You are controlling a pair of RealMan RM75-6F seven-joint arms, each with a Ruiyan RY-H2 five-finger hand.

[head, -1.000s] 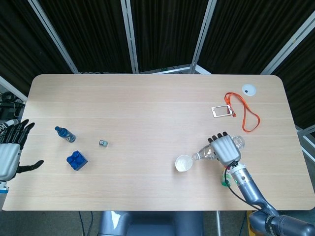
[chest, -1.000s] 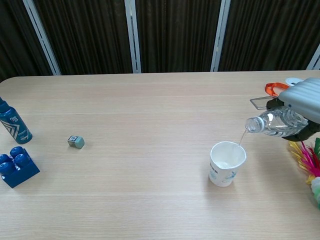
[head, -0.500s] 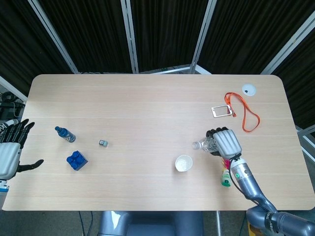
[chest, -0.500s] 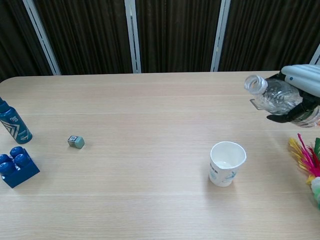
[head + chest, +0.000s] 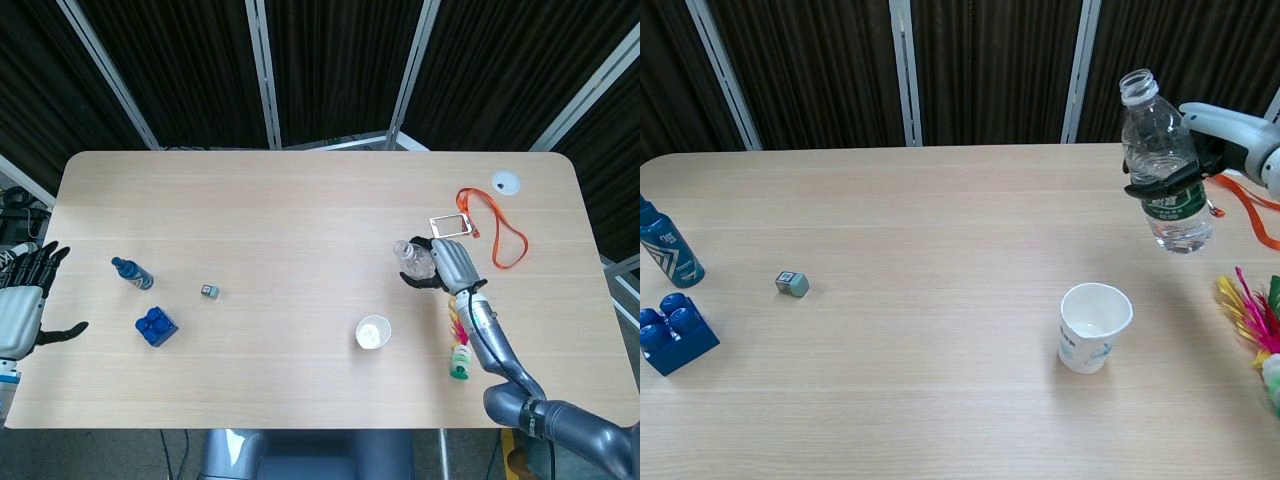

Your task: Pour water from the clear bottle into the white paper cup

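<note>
the clear bottle (image 5: 1162, 165) is held in the air, nearly upright, its open, uncapped mouth at the top and a green label band around its lower half. a little water shows in its bottom. in the chest view it hangs above and to the right of the white paper cup (image 5: 1094, 327), well clear of the tabletop (image 5: 940, 230). the right hand (image 5: 1230, 140) grips it around the middle, dark fingers wrapped across the label. in the head view the bottle (image 5: 413, 258) shows from above with the right hand (image 5: 447, 265) closed around it, away from the cup (image 5: 372, 331) toward the far side.

the cup stands upright on the tabletop, open end up, with a faint blue print on its side; how much it holds cannot be told.

near the right hand's forearm lies a colourful feathered item (image 5: 459, 345) with a green end. farther out on the right are an orange lanyard (image 5: 495, 227) with a clear card holder (image 5: 451, 226), and a small white round disc (image 5: 506, 182) near the corner.

on the left part of the tabletop sit a small grey cube (image 5: 792, 284), a blue building brick (image 5: 674, 334) and a dark blue bottle (image 5: 666, 245). the left hand (image 5: 22, 304) hovers off the left edge of the tabletop, fingers spread, holding nothing.
</note>
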